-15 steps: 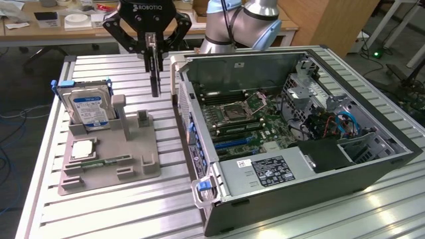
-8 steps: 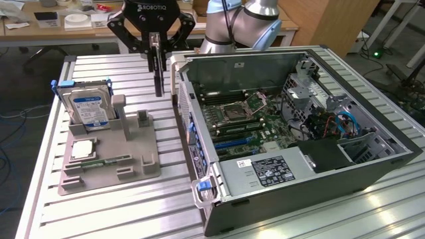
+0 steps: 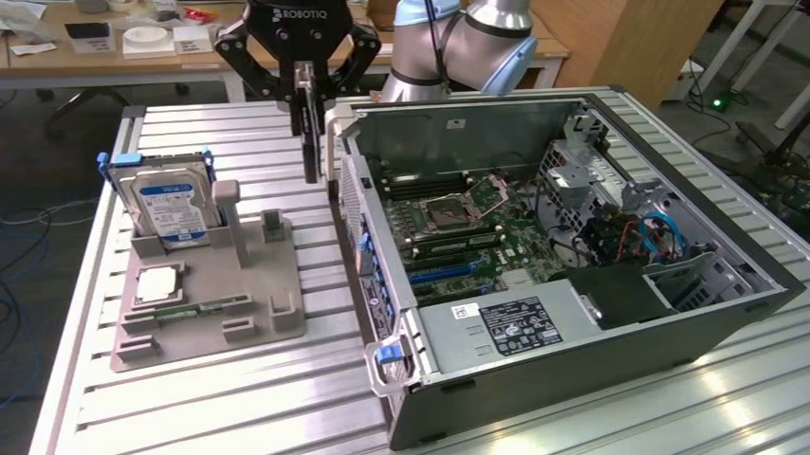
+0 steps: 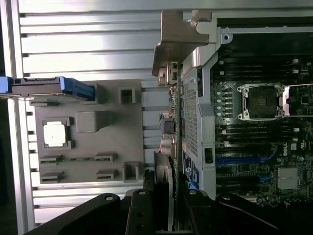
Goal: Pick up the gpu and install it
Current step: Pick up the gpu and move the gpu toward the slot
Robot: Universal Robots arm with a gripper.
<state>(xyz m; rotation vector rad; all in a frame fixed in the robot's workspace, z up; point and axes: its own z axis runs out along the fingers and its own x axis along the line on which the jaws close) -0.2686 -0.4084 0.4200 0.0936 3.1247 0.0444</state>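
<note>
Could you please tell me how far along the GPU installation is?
Pickup looks done: the gripper holds the gpu upright, clear of the grey holder. It hangs beside the open computer case. Left: the card is not yet seated on the motherboard.

White lettering spells ROBOTIQ across the black body of the claw (image 3: 305, 90); a DELL mark stands sideways on the motherboard (image 4: 295, 147).

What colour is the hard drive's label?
The hard drive label is blue and white; clearest in the exterior view.
</note>
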